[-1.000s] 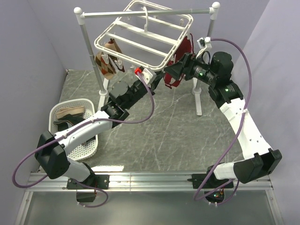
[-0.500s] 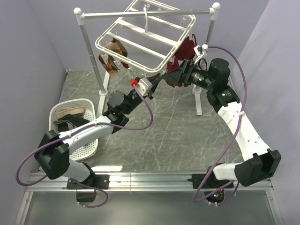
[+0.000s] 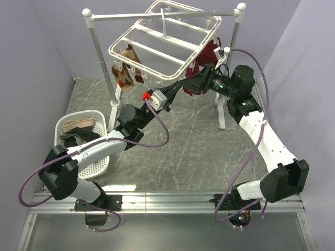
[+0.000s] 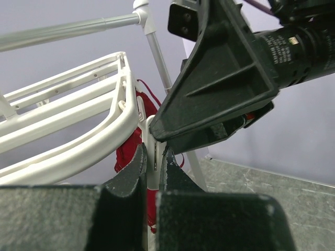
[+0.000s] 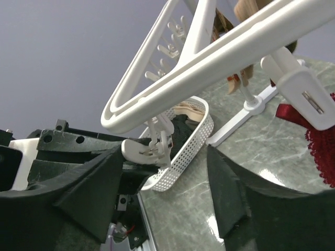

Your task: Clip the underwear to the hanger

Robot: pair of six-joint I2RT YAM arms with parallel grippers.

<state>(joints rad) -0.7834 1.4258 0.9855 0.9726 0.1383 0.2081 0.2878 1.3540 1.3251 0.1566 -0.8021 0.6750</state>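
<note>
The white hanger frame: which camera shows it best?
Top external: the whole hanger shows, hook and crossbars. Left wrist catches one corner and the clip pinched by the left end effector. Right wrist sees its rim from below.

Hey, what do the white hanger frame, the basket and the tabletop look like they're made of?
The hanger looks like glossy moulded white plastic: rounded bars with soft highlights. The basket also seems white plastic, its walls perforated in a regular grid. The table looks like grey marble, veined and faintly reflective, though it could be a printed laminate.
</note>
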